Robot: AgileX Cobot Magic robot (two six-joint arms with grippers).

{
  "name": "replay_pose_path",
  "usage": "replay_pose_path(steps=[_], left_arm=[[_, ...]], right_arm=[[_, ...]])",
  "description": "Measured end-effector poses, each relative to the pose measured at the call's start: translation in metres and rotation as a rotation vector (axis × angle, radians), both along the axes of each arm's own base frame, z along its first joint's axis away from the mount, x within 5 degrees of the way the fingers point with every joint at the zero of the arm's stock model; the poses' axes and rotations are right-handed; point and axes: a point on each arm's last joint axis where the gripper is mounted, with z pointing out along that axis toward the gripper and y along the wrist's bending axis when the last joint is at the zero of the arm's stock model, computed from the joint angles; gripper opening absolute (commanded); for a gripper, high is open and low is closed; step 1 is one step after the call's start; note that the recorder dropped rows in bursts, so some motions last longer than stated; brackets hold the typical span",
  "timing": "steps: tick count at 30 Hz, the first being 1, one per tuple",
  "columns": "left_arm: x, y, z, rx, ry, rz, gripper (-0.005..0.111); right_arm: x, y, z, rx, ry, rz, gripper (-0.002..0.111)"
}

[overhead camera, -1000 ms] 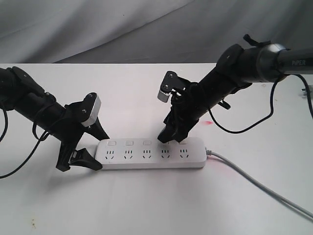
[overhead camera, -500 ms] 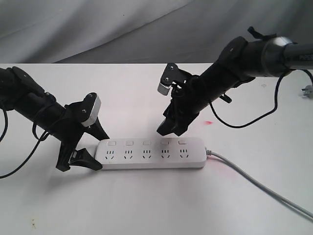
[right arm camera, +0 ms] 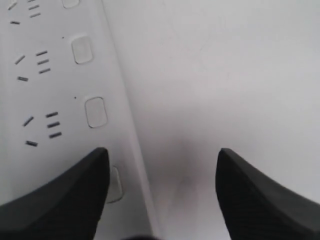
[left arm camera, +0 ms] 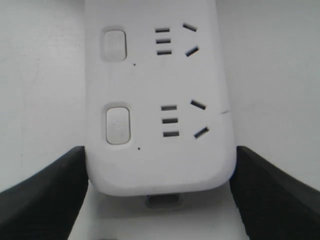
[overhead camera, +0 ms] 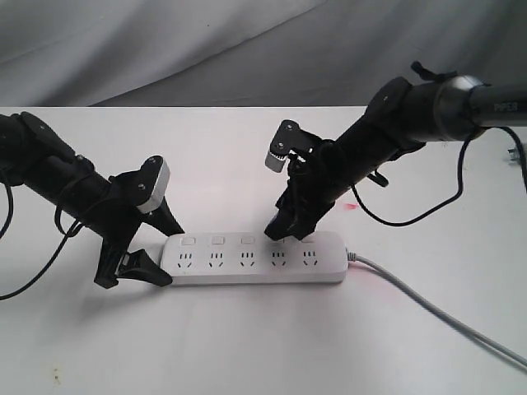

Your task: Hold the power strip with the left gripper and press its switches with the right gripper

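Note:
The white power strip (overhead camera: pixel 247 257) lies flat on the white table, its grey cord (overhead camera: pixel 428 309) running off to the right. My left gripper (overhead camera: pixel 169 255) is shut on the strip's left end; in the left wrist view its black fingers (left arm camera: pixel 45 195) press both long sides of the power strip (left arm camera: pixel 160 85). My right gripper (overhead camera: pixel 284 230) is open and tilted down over the row of switches (overhead camera: pixel 218 240). In the right wrist view one finger (right arm camera: pixel 65 195) rests over a switch (right arm camera: pixel 116 182), partly hiding it, and the other hangs over bare table.
A small red smudge (overhead camera: pixel 352 206) marks the table behind the strip. A grey cloth backdrop (overhead camera: pixel 206 41) hangs beyond the far table edge. Loose black cables trail from both arms, and a small plug (overhead camera: pixel 517 152) sits at the right edge.
The right gripper lifted off the strip half a second ago and has come back down onto the same switch area. The left gripper and the strip have not moved.

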Motion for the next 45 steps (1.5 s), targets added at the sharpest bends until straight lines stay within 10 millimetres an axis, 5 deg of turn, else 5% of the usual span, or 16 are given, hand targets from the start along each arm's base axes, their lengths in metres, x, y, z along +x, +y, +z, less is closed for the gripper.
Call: replay_pose_path(steps=[5,9,14,22,28,36,41,45], left_arm=[[0.0,0.0,0.0,0.0,0.0,0.0,0.052],[0.0,0.0,0.0,0.0,0.0,0.0,0.052],[0.0,0.0,0.0,0.0,0.0,0.0,0.052],[0.0,0.0,0.0,0.0,0.0,0.0,0.052],[0.0,0.0,0.0,0.0,0.0,0.0,0.052],[0.0,0.0,0.0,0.0,0.0,0.0,0.052],[0.0,0.0,0.0,0.0,0.0,0.0,0.052],[0.0,0.0,0.0,0.0,0.0,0.0,0.052]], right_arm=[[0.002,-0.002,0.008,-0.02,-0.052,0.003,0.057],[-0.001,-0.002,-0.011,-0.015,0.014,-0.013,0.057],[-0.003,0.0,-0.011,0.006,0.044,-0.018,0.057],[-0.003,-0.007,0.024,-0.015,-0.078,-0.008,0.057],[0.003,-0.033,0.044,-0.002,-0.09,-0.052,0.057],[0.003,-0.044,0.043,0.013,-0.041,-0.061,0.057],[0.001,-0.044,0.006,-0.002,0.061,-0.069,0.057],[0.0,-0.044,0.005,0.001,0.067,-0.073,0.057]])
